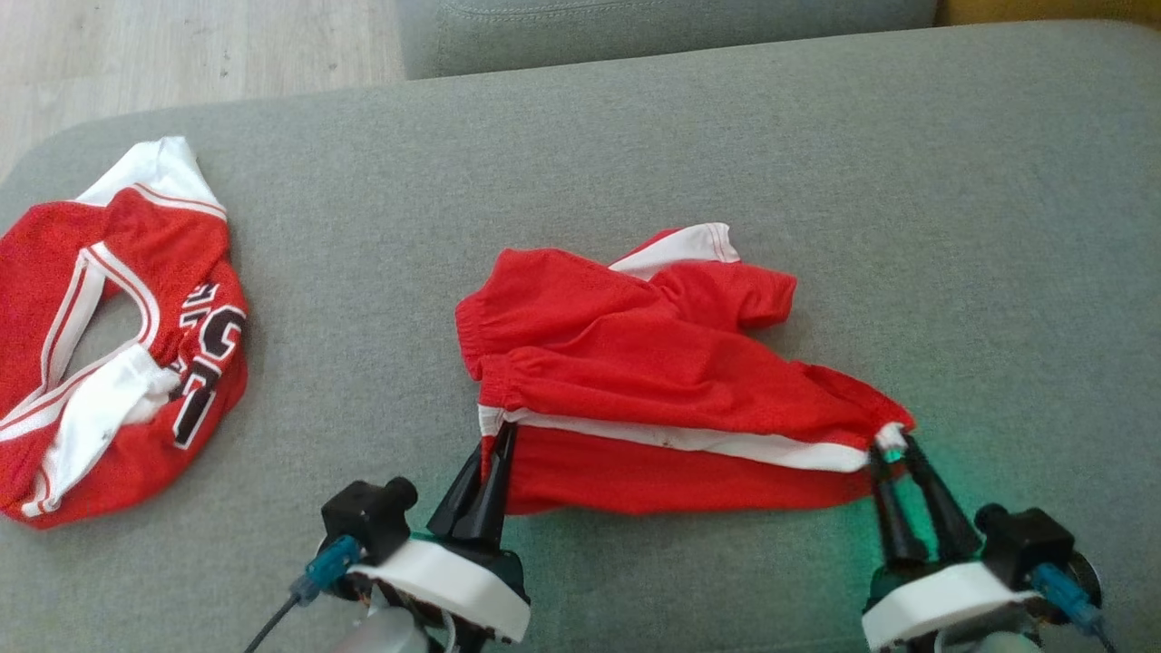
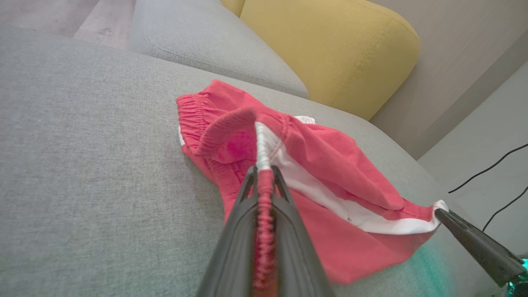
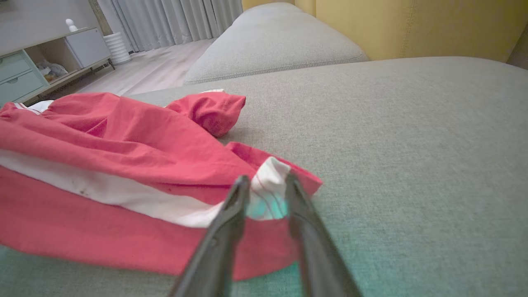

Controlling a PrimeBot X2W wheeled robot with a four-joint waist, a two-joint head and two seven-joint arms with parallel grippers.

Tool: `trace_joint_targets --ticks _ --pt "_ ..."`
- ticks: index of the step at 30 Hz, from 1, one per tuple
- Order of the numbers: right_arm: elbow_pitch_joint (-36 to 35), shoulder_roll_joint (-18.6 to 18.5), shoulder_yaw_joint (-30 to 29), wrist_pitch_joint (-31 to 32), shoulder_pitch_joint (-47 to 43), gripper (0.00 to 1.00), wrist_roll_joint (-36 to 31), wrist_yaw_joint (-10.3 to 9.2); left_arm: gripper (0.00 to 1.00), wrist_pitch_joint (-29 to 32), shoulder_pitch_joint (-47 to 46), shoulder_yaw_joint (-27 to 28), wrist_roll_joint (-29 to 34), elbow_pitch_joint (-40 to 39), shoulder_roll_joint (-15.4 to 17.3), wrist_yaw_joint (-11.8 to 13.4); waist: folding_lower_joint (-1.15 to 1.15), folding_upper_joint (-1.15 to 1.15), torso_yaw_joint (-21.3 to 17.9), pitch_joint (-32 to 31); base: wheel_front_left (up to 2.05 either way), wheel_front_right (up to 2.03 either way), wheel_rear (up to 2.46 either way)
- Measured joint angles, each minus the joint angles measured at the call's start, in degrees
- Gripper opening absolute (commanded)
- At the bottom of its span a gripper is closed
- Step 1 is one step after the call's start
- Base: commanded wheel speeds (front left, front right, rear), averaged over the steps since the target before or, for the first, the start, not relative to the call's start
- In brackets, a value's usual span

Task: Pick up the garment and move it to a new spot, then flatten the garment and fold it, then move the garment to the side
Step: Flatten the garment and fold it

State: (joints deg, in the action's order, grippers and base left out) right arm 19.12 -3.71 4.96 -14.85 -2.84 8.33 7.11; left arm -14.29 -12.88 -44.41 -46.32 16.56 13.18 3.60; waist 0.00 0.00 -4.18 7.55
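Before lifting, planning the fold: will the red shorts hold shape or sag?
Probably floppy: the red shorts lie rumpled, layers draped together. Likely to sag between left gripper and right gripper at their ends.

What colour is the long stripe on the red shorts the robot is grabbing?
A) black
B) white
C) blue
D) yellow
B: a white stripe runs along the red shorts, from the left gripper across to the right gripper.
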Motion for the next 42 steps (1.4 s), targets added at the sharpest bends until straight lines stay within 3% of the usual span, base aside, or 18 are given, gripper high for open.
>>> trace_joint_targets --ticks 1,8,11,15,19,21,22,26,31,36,39,42 --pt "0.0 0.1 -0.1 0.0 0.3 0.00 -0.3 0.00 0.00 0.0 0.0 0.0 0.0 -0.1 0.0 0.0 0.00 0.00 0.0 0.0 0.00 0.00 0.00" --pt "1.5 0.5 -1.4 0.0 1.2 0.00 -2.5 0.00 0.00 0.0 0.0 0.0 0.0 -0.4 0.7 0.5 0.00 0.00 -0.1 -0.2 0.00 0.00 0.00" --pt "-2.4 1.0 -3.3 0.1 1.4 0.00 -3.0 0.00 0.00 0.0 -0.1 0.4 0.1 -2.3 0.8 0.2 0.00 0.00 -0.2 0.0 0.00 0.00 0.00" --pt "-10.2 1.1 -6.9 0.1 5.1 0.00 -3.0 0.00 0.00 0.1 -4.3 1.4 2.3 -6.6 1.6 -2.3 0.00 0.00 -0.1 1.2 0.00 0.00 0.00" --pt "-13.8 1.1 -8.6 0.1 16.3 0.00 -2.9 0.00 0.00 4.4 -20.9 2.3 7.1 -8.4 4.3 -4.3 0.00 0.00 -0.3 3.7 0.00 0.00 0.00" --pt "-14.2 0.6 -9.6 0.1 29.8 0.00 -3.2 0.00 0.00 8.7 -37.2 3.6 10.0 -7.4 4.2 -6.5 0.01 0.00 -0.8 6.6 0.00 0.00 0.00" --pt "-14.2 0.6 -9.6 0.1 29.8 0.00 -3.2 0.00 0.00 8.7 -37.2 3.6 10.0 -7.4 4.2 -6.5 0.01 0.00 -0.8 6.6 0.00 0.00 0.00" --pt "-12.8 -4.3 -11.9 0.1 49.7 0.00 -3.4 0.00 0.00 10.5 -56.5 4.2 12.4 -0.8 1.1 -8.7 0.02 0.00 -1.3 11.6 0.00 0.00 0.00" --pt "-12.0 -9.8 -14.0 -0.1 64.2 0.00 -4.2 0.00 0.00 3.6 -70.9 5.5 14.1 8.2 -3.8 -10.3 0.02 0.00 -1.9 17.5 0.00 0.00 0.00" --pt "-13.2 -11.6 -14.5 -0.2 62.3 0.00 -4.9 0.00 0.00 -0.3 -70.5 5.3 12.9 11.0 -4.6 -10.7 0.03 0.00 -1.9 21.2 0.00 0.00 0.00" --pt "-15.5 -11.3 -15.8 -0.2 53.9 0.00 -5.4 0.00 0.00 -0.5 -62.6 2.7 12.8 8.3 -4.0 -10.7 0.01 0.00 -0.8 21.3 0.00 0.00 0.00" --pt "-18.1 -8.3 -17.0 -0.2 41.6 0.00 -5.4 0.00 0.00 -0.5 -49.5 1.7 13.1 2.6 -2.7 -10.7 0.01 0.00 -0.1 20.2 0.00 0.00 0.00"
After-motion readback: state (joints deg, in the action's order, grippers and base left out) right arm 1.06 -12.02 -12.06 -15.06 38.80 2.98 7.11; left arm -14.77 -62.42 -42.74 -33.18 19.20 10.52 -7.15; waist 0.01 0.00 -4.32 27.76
